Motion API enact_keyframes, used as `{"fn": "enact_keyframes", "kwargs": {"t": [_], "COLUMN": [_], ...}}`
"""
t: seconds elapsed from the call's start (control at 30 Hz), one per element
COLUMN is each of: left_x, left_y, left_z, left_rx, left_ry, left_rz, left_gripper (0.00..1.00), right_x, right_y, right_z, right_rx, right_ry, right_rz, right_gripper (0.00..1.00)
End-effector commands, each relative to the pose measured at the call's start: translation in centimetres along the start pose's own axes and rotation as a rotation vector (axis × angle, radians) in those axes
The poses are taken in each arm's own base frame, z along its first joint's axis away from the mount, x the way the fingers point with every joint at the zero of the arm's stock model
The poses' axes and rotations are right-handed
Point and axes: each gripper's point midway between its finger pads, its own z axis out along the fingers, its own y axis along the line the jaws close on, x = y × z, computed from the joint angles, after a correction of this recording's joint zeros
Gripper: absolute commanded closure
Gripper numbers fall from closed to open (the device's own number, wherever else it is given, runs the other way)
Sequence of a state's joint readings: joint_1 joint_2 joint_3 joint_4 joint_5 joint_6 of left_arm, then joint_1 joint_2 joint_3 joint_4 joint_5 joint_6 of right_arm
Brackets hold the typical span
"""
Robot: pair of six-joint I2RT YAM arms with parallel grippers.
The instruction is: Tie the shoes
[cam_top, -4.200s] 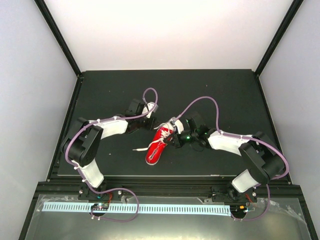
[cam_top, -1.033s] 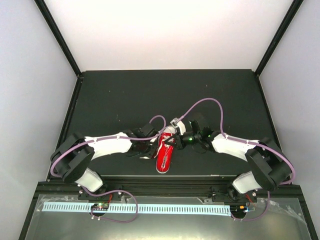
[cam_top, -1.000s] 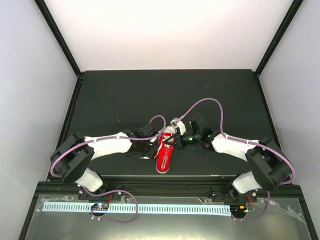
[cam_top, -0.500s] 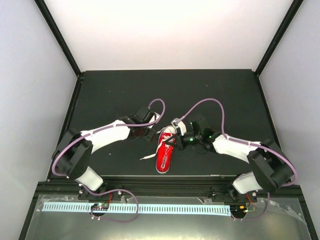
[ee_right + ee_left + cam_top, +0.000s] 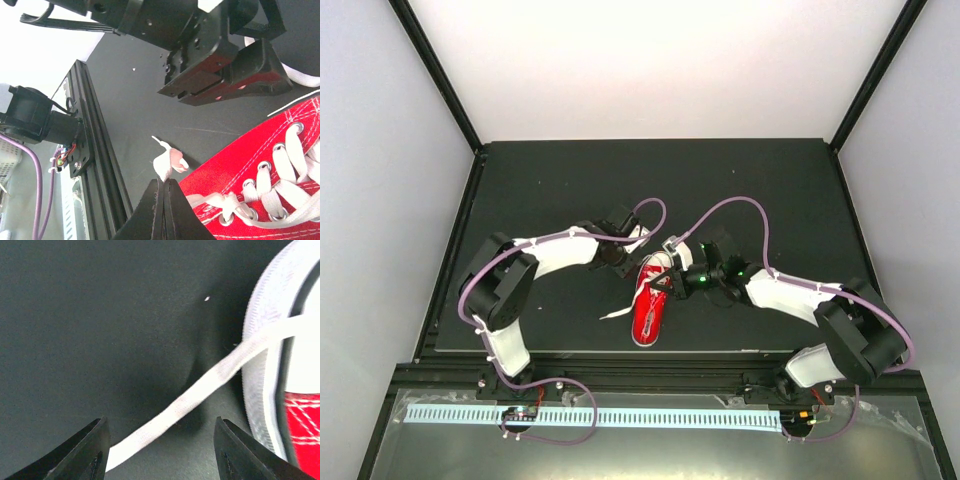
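The red sneaker (image 5: 648,305) lies on the black mat with its white end toward the back. My left gripper (image 5: 627,252) is open, low over the mat at the shoe's far left. In the left wrist view a white lace (image 5: 200,390) runs slantwise between its fingers (image 5: 87,452), and the shoe's white rubber edge (image 5: 260,340) is at the right. My right gripper (image 5: 669,284) is over the shoe's right side. In the right wrist view it (image 5: 163,186) is shut on a folded bit of white lace (image 5: 167,162) beside the red canvas (image 5: 250,170) and eyelets.
A loose lace end (image 5: 615,314) lies on the mat left of the shoe. The mat's front edge and the metal rail (image 5: 95,150) are close in front of the shoe. The left gripper's body (image 5: 220,60) sits just beyond my right fingers.
My left gripper has moved from the shoe's left side toward the back, to the shoe's far end. A lace end now lies loose on the mat. The right gripper stayed at the shoe.
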State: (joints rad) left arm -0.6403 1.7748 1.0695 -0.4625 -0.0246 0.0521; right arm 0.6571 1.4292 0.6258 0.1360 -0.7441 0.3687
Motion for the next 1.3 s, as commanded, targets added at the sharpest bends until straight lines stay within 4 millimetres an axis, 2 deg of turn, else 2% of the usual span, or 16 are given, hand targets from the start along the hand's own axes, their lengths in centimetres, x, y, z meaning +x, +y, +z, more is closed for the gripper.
{"fn": "enact_keyframes", "kwargs": {"t": [0.0, 0.23, 0.33, 0.53, 0.7, 0.77, 0.97, 1.13, 1.27], "left_x": [-0.3, -0.5, -0.1, 1.6, 1.9, 1.4, -0.2, -1.1, 0.4], "left_y": [0.2, 0.9, 1.2, 1.2, 1.0, 1.1, 1.9, 2.1, 1.4], "left_z": [0.6, 1.5, 1.9, 2.4, 2.2, 1.8, 0.0, -3.6, -6.6], "left_rx": [0.01, -0.006, -0.007, -0.011, -0.007, -0.01, -0.047, -0.048, -0.006], "left_ry": [0.021, 0.036, 0.067, 0.119, 0.107, 0.084, 0.001, -0.109, -0.152], "left_rz": [0.019, -0.006, -0.027, -0.056, -0.093, -0.11, -0.183, -0.274, -0.342], "left_gripper": [0.41, 0.42, 0.46, 0.65, 0.9, 0.98, 0.99, 0.98, 0.98], "right_x": [-0.5, -0.5, -0.6, -0.7, -1.0, -1.1, -1.1, -1.2, -1.8], "right_y": [0.8, 0.8, 0.8, 0.9, 1.0, 1.0, 0.9, 0.2, -0.1], "right_z": [0.1, 0.1, 0.1, 0.1, 0.1, 0.1, 0.1, 0.0, -0.3], "right_rx": [-0.03, -0.036, -0.032, -0.035, -0.038, -0.037, -0.028, 0.019, 0.056], "right_ry": [-0.014, -0.013, -0.016, -0.02, -0.022, -0.024, -0.025, -0.025, -0.043], "right_rz": [-0.027, -0.025, -0.026, -0.027, -0.025, -0.027, -0.024, -0.008, 0.003], "right_gripper": [0.98, 0.98, 0.98, 0.98, 0.98, 0.98, 0.98, 0.98, 0.98]}}
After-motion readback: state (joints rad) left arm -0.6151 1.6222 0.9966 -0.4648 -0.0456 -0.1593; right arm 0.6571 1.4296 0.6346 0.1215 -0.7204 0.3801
